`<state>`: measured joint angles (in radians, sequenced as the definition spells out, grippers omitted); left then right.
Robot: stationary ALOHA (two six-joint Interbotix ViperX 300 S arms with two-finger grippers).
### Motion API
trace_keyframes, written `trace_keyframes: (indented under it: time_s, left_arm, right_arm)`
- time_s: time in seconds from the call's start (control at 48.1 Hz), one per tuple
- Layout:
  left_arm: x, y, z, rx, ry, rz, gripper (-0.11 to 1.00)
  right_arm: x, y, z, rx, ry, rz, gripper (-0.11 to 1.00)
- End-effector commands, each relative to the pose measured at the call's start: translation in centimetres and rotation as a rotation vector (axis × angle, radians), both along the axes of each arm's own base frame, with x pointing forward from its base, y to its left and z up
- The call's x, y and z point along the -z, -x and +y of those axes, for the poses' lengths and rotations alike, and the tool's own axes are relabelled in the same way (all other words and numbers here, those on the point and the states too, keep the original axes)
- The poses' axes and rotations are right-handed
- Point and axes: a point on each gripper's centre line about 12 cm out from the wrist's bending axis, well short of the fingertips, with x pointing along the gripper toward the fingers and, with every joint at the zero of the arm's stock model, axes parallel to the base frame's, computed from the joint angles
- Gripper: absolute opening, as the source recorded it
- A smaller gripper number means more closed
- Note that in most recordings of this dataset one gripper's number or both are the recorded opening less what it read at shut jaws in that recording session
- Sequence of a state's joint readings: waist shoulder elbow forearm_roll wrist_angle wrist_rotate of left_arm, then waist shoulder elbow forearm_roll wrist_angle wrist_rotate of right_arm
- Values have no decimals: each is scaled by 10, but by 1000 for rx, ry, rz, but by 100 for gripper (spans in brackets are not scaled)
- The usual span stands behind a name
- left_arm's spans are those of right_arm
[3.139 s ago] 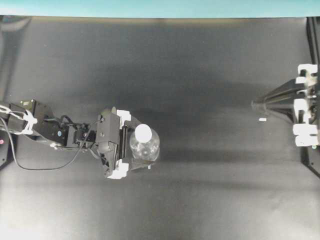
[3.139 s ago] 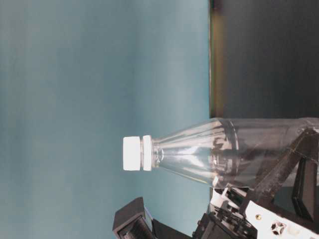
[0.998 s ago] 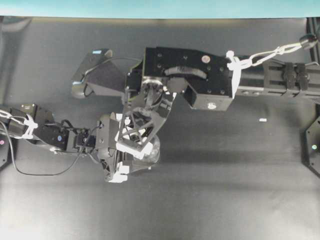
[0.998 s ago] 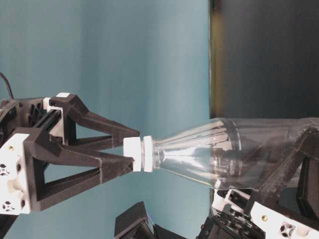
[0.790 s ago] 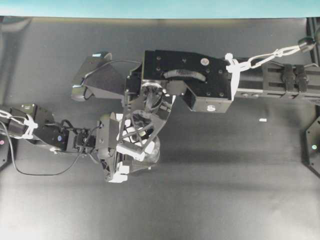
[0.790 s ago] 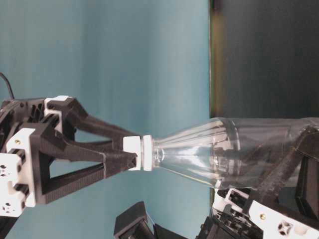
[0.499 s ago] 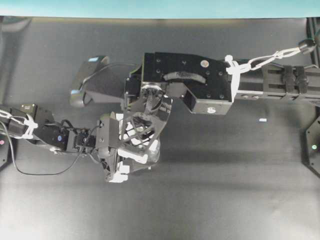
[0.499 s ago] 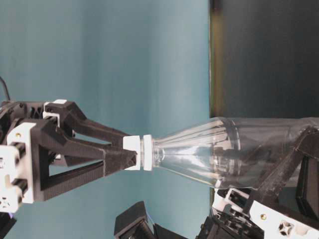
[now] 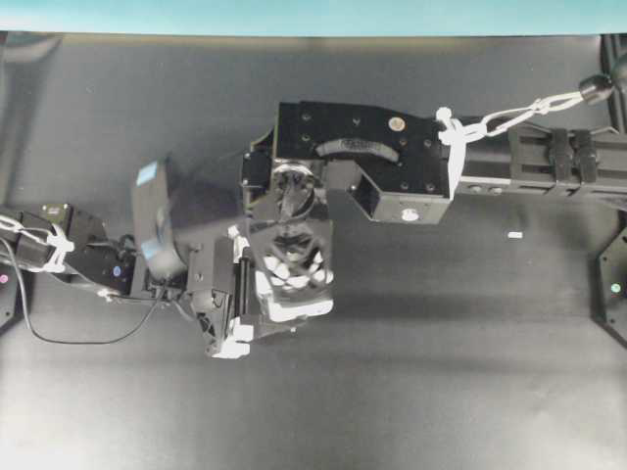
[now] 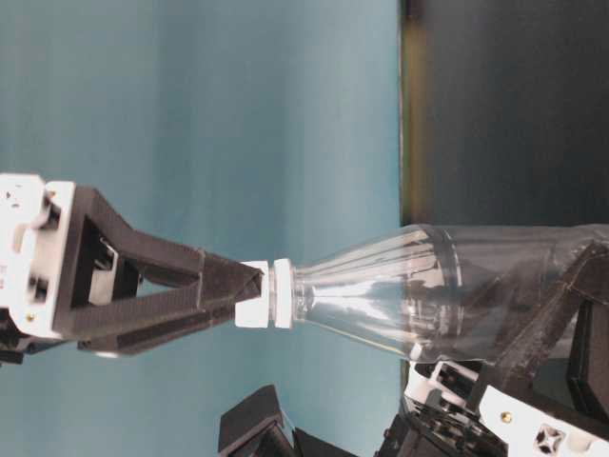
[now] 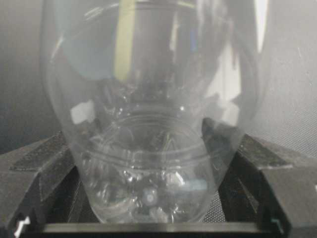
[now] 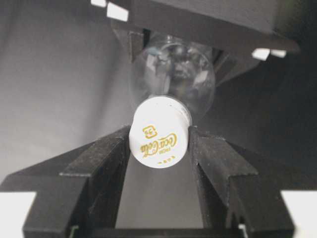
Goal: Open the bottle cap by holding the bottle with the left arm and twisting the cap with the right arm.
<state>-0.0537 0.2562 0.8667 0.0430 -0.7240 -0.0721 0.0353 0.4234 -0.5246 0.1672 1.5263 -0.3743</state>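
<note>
The clear bottle [image 10: 409,286] stands upright on the black table, its base filling the left wrist view [image 11: 148,129]. My left gripper [image 11: 148,203] is shut on the bottle's lower body, one finger [image 11: 47,163] pressed to each side. From above, the right gripper [image 9: 291,272] points straight down over the bottle and hides it. The white cap [image 12: 159,139], with gold lettering on top, sits pinched between the right gripper's black fingers [image 12: 106,153]. In the table-level view the fingertips meet on the cap [image 10: 253,293]. The left gripper [image 9: 245,289] lies under the right one.
The right arm's wide black plate [image 9: 362,157] spans the upper middle of the overhead view. A tiny white fleck [image 9: 514,235] lies on the black table [image 9: 441,372] to the right. A teal wall [image 9: 313,15] runs along the far edge.
The right gripper's jaws have closed from straddling the cap to pinching it, and its wrist has rotated around the cap. The bottle and the left gripper have stayed put.
</note>
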Motion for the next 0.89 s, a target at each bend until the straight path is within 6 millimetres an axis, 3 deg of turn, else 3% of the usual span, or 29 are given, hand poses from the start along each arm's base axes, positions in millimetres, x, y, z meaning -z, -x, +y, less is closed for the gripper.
trace_keyframes:
  time_s: [0.0,0.291,0.582,0.873]
  left_arm:
    - [-1,0,-2,6,2,-4,82]
    - [-4,-2,-10,26,4,-7,82]
    - [-11,-8,-11,29,3,-29,82]
    - [-7,-5,-10,26,1,-4,82]
  right_arm:
    - [-5,0,1,-74,4,-28,37]
    - [-2,5,2,-194,24,-35,37]
    - [-11,8,2,-197,24,-58,37]
    - [-6,14,4,-203,25,-50,37]
